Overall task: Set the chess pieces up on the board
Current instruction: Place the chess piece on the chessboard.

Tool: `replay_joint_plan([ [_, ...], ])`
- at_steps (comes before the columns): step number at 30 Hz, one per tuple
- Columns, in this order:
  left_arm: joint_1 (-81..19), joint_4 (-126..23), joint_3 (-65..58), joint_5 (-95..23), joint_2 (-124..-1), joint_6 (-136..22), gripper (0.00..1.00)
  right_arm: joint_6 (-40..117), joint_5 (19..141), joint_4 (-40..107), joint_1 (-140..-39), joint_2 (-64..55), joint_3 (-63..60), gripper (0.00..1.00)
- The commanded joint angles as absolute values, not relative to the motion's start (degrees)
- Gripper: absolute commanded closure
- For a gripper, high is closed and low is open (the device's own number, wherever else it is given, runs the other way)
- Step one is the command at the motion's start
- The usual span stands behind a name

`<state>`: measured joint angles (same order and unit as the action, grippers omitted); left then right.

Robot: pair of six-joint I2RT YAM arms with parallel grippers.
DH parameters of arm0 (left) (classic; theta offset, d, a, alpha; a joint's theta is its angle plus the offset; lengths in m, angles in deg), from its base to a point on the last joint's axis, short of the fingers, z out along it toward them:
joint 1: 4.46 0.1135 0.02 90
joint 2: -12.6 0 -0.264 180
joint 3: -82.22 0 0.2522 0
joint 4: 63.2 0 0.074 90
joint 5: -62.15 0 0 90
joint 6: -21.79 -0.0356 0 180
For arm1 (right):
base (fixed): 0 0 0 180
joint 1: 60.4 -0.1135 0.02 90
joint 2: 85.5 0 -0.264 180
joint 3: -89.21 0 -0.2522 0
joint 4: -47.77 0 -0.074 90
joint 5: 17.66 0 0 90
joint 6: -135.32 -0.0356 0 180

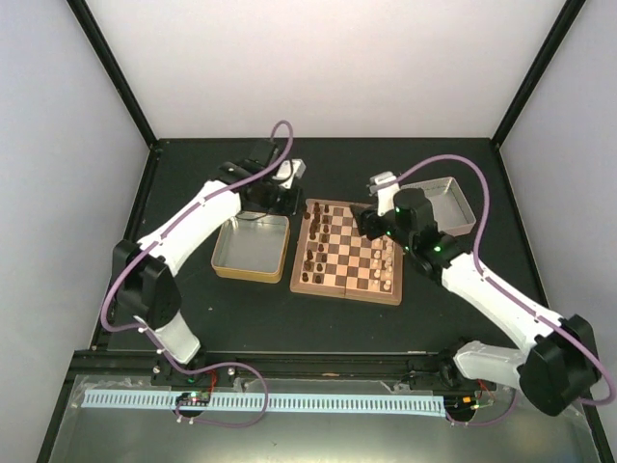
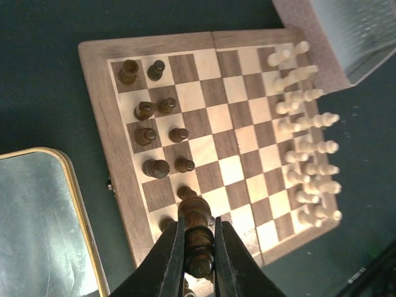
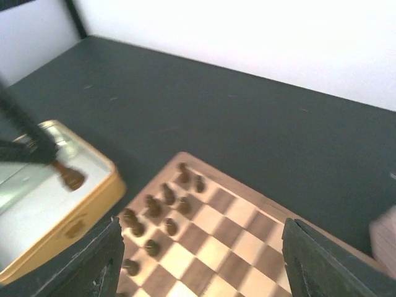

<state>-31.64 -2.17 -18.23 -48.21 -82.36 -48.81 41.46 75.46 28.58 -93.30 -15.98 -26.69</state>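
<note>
Left gripper [image 2: 199, 220] pinches a dark piece [image 2: 199, 242] near its top, beside the tin [image 3: 80, 224] at the board's [image 2: 113, 124] 9 o'clock. It looks light, hard and smooth, likely to twist. Right gripper [image 3: 207, 260] stands spread.

We see the board [image 2: 101, 105] checkered in light and dark brown squares with a mid-brown border. The chess pieces [image 2: 155, 167] on it are dark brown; the pieces opposite [image 2: 309, 147] are pale cream. We note a gold tin [image 1: 249, 274] with a silvery inside, a silver tin [image 1: 451, 204], a black tabletop [image 1: 318, 323], white arms [image 1: 188, 227] with black joints, and purple cables [image 1: 439, 157]. Our left pincer [image 2: 199, 218] has black fingers [image 2: 173, 253]
</note>
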Motion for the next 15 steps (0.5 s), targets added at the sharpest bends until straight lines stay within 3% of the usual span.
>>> replay_joint_plan([
  [1,-35.13,0.85,-22.35,-33.55,-86.52,-45.62,0.98,29.89,53.58,26.55,-92.49,-21.42,-30.31,0.29],
  [9,-39.70,0.62,-22.28,-27.66,-90.81,-48.92,0.98,27.52,50.55,27.21,-89.69,-27.07,-34.93,0.28],
  [15,-40.78,-2.16,-20.32,-32.04,-91.89,-51.83,0.98,27.03,50.89,25.80,-89.58,-26.09,-34.96,0.27],
])
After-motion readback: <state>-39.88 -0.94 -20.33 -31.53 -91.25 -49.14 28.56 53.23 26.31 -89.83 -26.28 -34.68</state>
